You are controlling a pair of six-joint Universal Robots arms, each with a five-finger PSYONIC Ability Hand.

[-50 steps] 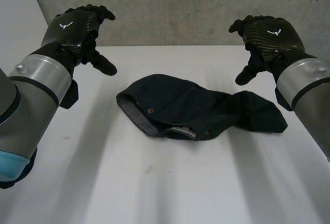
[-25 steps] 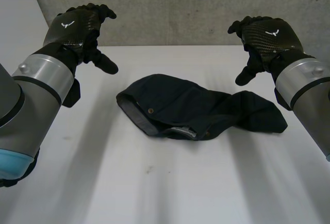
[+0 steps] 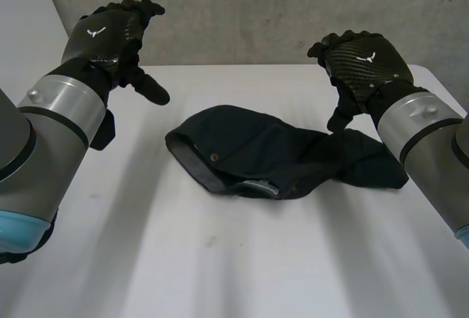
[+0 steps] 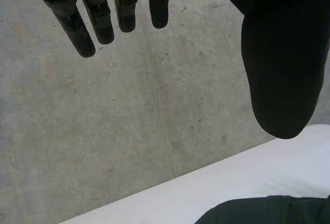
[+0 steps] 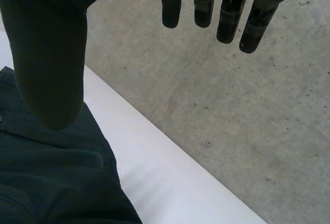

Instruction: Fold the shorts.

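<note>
shorts (image 3: 271, 153): dark, bunched up mid-frame on the white tabletop (image 3: 220, 259)
left hand (image 3: 110, 36): upper left, fingers loose, holding nothing
right hand (image 3: 363, 61): upper right, loose too, above the shorts' right end

My left hand (image 3: 108, 38) and right hand (image 3: 363, 63) are black, a white mark on each back. Behind them, my arms (image 3: 58, 116) (image 3: 414, 119) are grey.

White table with one pair of shorts on it.
I see the table (image 3: 146, 259) carrying dark shorts (image 3: 278, 153) that lie bunched near its middle, a little toward the far edge. The waistband faces the near left with its grey lining showing, and one leg trails off to the right.
</note>
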